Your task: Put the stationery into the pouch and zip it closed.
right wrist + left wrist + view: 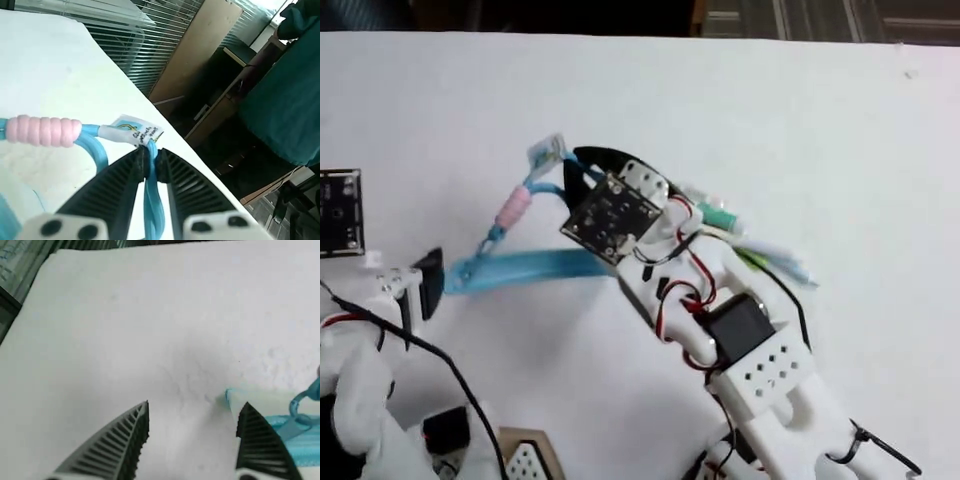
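The light blue pouch (pixel 535 268) lies flat on the white table, and a blue wrist cord (pixel 545 185) with a pink bead (pixel 512 208) and a small tag (pixel 546 150) runs up from its left end. My right gripper (pixel 572 170) is shut on that cord (pixel 151 200) just behind the tag (pixel 132 131), beside the pink bead (pixel 42 131). My left gripper (pixel 196 405) stands open at the pouch's left end (pixel 295 437), one finger (pixel 257 440) right beside the pouch's corner. A green pen (pixel 715 215) and other stationery (pixel 775 258) lie partly under the right arm.
The white table (pixel 770 110) stretches bare toward the back and the right. A black camera board (pixel 340 212) sits at the left edge. Beyond the table's far edge are window blinds (pixel 115 35) and wooden furniture (pixel 200 55).
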`<state>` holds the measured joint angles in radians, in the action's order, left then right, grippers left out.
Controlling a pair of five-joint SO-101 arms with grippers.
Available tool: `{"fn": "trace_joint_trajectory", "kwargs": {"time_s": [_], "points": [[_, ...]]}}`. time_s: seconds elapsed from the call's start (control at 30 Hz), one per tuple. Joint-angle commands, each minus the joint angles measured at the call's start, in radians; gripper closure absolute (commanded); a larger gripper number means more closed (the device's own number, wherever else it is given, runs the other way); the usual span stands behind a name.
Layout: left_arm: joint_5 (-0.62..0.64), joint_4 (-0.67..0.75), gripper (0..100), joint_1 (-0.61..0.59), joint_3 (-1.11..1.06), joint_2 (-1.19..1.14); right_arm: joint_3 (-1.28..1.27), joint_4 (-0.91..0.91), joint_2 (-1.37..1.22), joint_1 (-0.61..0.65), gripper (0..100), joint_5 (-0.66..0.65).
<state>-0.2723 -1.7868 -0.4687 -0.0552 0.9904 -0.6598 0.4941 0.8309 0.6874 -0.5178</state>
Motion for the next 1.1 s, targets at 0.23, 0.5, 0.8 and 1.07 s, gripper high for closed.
{"fn": "trace_joint_trajectory", "kwargs": {"time_s": [0.23, 0.5, 0.8, 1.07], "points": [[-0.040, -0.005, 71, 0.013, 0.031, 0.077, 0.009, -0.022, -0.028, -0.008, 98.2, -0.012], [-0.046, -0.005, 71, 0.013, -0.080, 0.217, 0.012, -0.079, -0.099, -0.008, 98.2, -0.008], [-0.018, 0.002, 71, 0.094, -0.261, 0.217, 0.009, -0.085, -0.107, -0.008, 98.2, -0.011], [-0.002, 0.017, 71, 0.105, -0.350, 0.217, 0.009, -0.085, -0.107, -0.010, 98.2, -0.011]]}}
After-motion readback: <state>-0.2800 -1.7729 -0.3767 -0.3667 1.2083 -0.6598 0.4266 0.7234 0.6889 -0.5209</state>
